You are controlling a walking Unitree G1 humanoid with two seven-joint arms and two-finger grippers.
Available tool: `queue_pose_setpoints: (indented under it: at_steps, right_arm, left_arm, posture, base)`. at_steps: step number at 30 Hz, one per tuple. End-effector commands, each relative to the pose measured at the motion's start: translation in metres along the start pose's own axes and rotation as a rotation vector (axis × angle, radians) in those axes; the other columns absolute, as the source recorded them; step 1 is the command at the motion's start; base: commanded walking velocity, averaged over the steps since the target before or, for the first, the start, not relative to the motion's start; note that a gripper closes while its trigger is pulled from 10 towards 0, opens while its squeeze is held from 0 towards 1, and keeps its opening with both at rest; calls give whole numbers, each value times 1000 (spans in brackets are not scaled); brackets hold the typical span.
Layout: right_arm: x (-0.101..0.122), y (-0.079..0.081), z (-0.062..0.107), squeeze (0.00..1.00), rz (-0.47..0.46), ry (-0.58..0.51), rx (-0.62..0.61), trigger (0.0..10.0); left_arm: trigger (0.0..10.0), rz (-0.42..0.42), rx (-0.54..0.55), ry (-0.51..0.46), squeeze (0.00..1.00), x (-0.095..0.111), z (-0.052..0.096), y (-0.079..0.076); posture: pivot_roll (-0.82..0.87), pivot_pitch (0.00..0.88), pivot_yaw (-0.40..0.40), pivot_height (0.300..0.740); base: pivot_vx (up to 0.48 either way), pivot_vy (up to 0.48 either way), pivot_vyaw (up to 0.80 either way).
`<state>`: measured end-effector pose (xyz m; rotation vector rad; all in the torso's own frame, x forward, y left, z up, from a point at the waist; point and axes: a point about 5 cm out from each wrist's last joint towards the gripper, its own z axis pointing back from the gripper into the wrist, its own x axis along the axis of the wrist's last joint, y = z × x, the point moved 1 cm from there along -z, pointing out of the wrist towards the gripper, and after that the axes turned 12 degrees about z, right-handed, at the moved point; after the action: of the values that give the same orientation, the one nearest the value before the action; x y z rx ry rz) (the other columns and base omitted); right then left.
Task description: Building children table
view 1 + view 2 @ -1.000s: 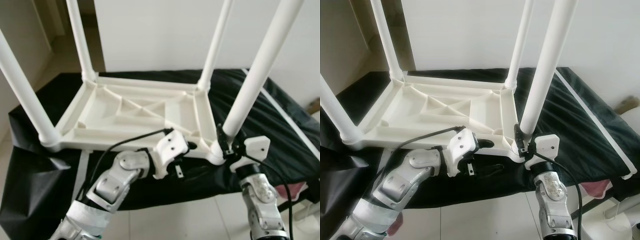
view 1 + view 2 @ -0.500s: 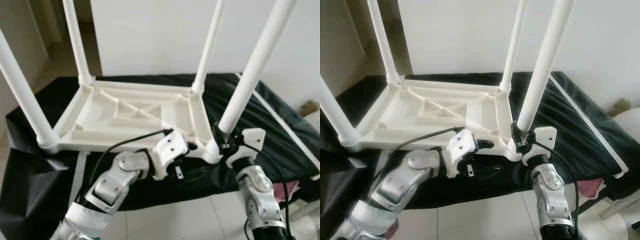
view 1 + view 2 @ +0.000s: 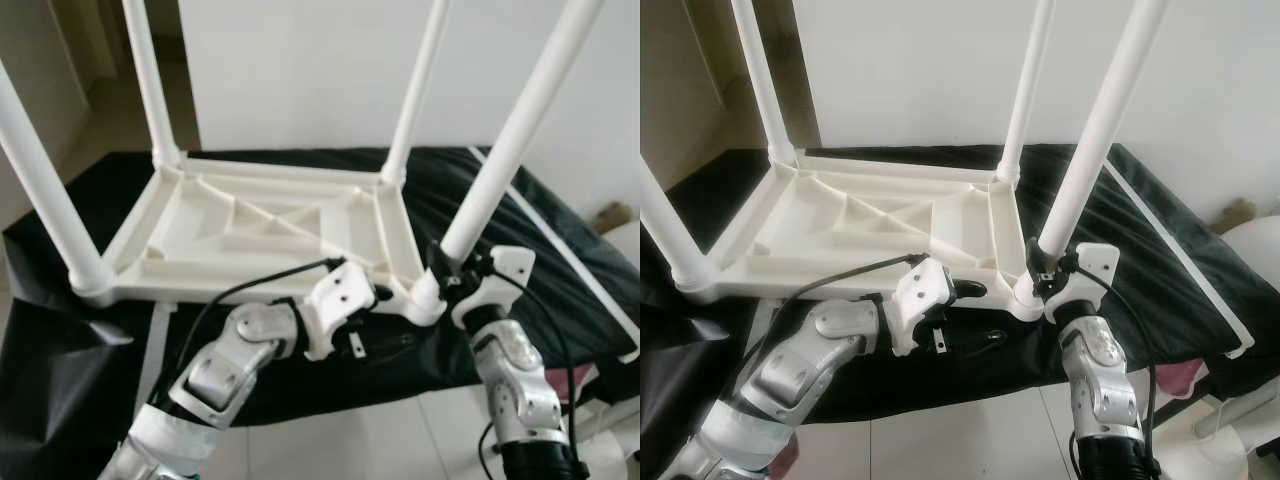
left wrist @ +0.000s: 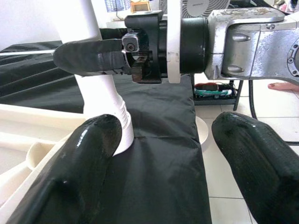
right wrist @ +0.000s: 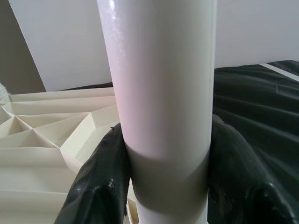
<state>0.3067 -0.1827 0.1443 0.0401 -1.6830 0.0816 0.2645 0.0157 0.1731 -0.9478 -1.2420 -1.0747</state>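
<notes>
The white plastic children's table (image 3: 270, 232) lies upside down on a black sheet (image 3: 540, 250) that covers a low surface, its ribbed underside facing up and its long axis running across the robot's front, left to right. Four white tubular legs stand up from the corners (each leaning slightly outward). The near right leg (image 3: 510, 140) rises from the corner socket nearest the right arm and slants up and to the right out of the top of the head views.

The right gripper (image 3: 450, 275) is clamped around the base of that leg, just above its socket; in the right wrist view its two black fingers (image 5: 100, 186) press against opposite sides of the white tube (image 5: 163, 107), closed as far as the tube allows.

The left gripper (image 3: 970, 312) sits low in front of the table's near long edge, close to the same corner. Its fingers (image 4: 254, 163) are spread wide with nothing between them; in the left wrist view one finger lies right beside the table's rim near the socket, and whether it touches cannot be told.
</notes>
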Motion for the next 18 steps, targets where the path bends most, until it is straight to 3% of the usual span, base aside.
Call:
queue_pose_setpoints:
  at_steps: [1, 5, 8, 9, 15, 17, 18]
  right_arm:
    - [-36, -1, 11, 0, -92, 170, -45, 10000]
    - [-35, -2, 12, 0, -77, 149, -62, 10000]
    - [-32, -3, 14, 0, -57, 123, -151, 10000]
    - [-29, 2, 15, 0, -3, 112, -242, 10000]
    - [-27, 7, 15, 0, 35, 115, -306, 10000]
    - [-33, 16, 16, 0, -9, 178, -463, 10000]
    - [-35, 22, 14, 0, -40, 196, -482, 10000]
  left_arm:
    - [10000, 7, 1, 2, 0, 0, 1, -2]
    - [10000, 9, 1, 3, 0, -1, 1, -2]
    - [10000, 8, 5, 5, 0, -3, 0, -3]
    - [10000, 8, 6, 7, 0, -4, -1, -3]
    - [10000, 6, 6, 7, 0, -4, -2, -3]
    - [10000, -1, 7, 8, 0, -4, -3, -2]
    - [10000, -6, 6, 7, 0, -4, -4, -2]
  posture:
    - [38, 0, -28, 740]
    - [39, 0, -31, 740]
    - [38, 0, -34, 740]
    - [38, 0, -34, 740]
    - [38, 0, -34, 740]
    - [40, 0, -33, 740]
    - [40, 0, -33, 740]
  base:
    - [0, 0, 0]
    - [0, 0, 0]
    - [0, 0, 0]
    - [0, 0, 0]
    - [0, 0, 0]
    - [0, 0, 0]
    - [0, 0, 0]
